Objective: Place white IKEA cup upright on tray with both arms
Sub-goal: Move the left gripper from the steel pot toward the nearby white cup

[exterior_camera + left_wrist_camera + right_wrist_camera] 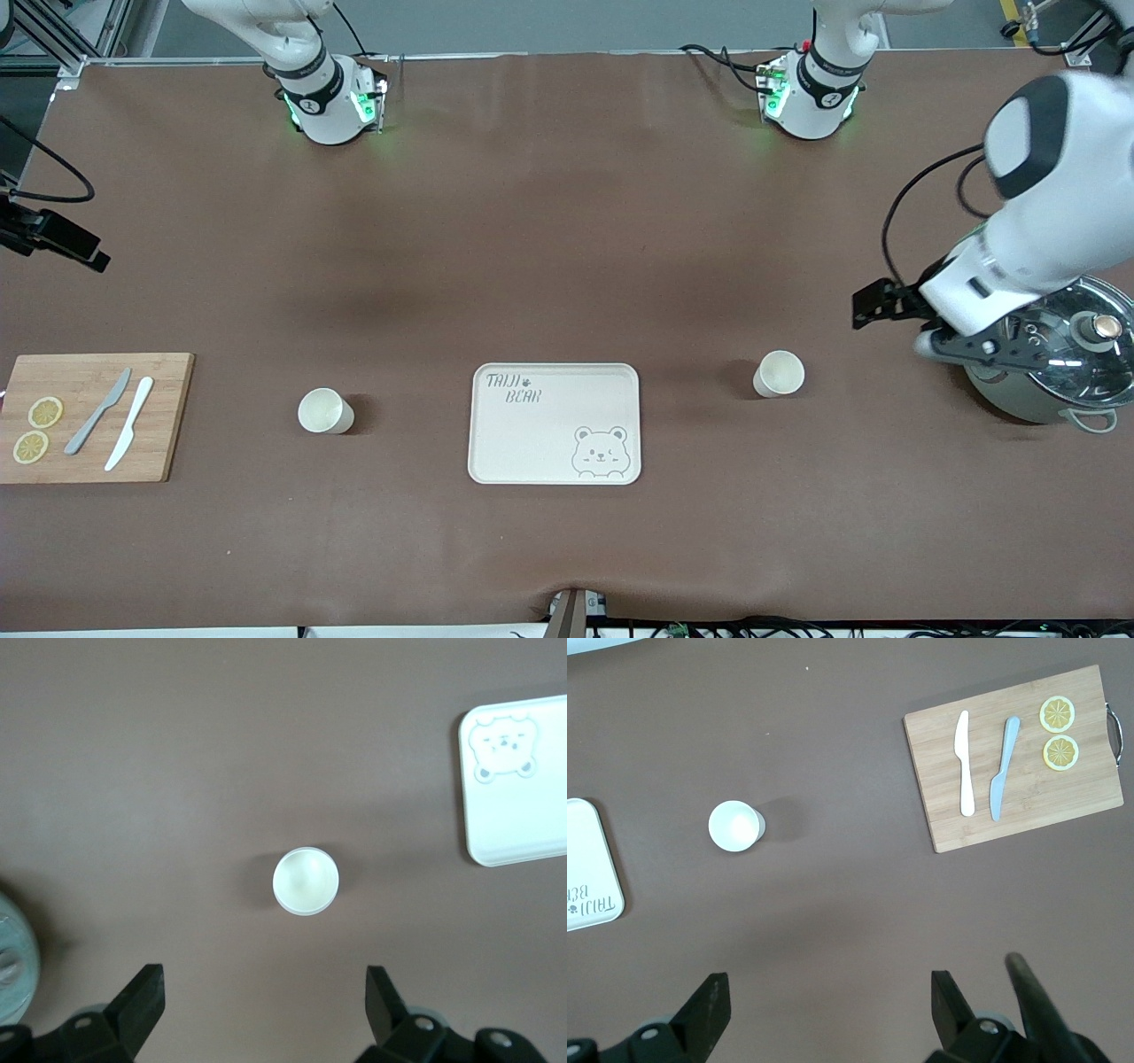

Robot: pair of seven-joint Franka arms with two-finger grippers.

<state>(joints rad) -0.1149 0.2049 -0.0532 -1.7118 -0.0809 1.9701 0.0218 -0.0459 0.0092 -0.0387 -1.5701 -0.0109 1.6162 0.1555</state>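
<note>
I'm looking at two white cups standing upright on the brown table, one on each side of the tray (554, 424), and neither is on it yet. The cup toward the left arm's end (779, 373) sits near the tray and a little farther from the front camera than the other cup (324, 411), which is between the tray and the cutting board (89, 416).

My left gripper (266, 1005) is up over the table at its own end, just beside a lidded steel pot (1054, 363), with the fingers spread wide and nothing in them. Its wrist view has the cup almost centred between the fingers, so that lines up nicely. My right gripper (830, 1010) is only partly visible in the front view, but its wrist view shows it high over the table with fingers wide and empty too, cup (735, 826) and board both in sight.

Handling-wise, I'd guess these cups are light, rigid and smooth-sided, so probably a bit slippery, and easy to knock over if a finger clips the rim on the way down. They might chip if ceramic, can't tell the material. I'd go straight down and pinch across the wall, one finger inside and one outside, or squeeze the body just below the rim. There's no handle that I can see. The tray is bare, so there's plenty of room for both.
</note>
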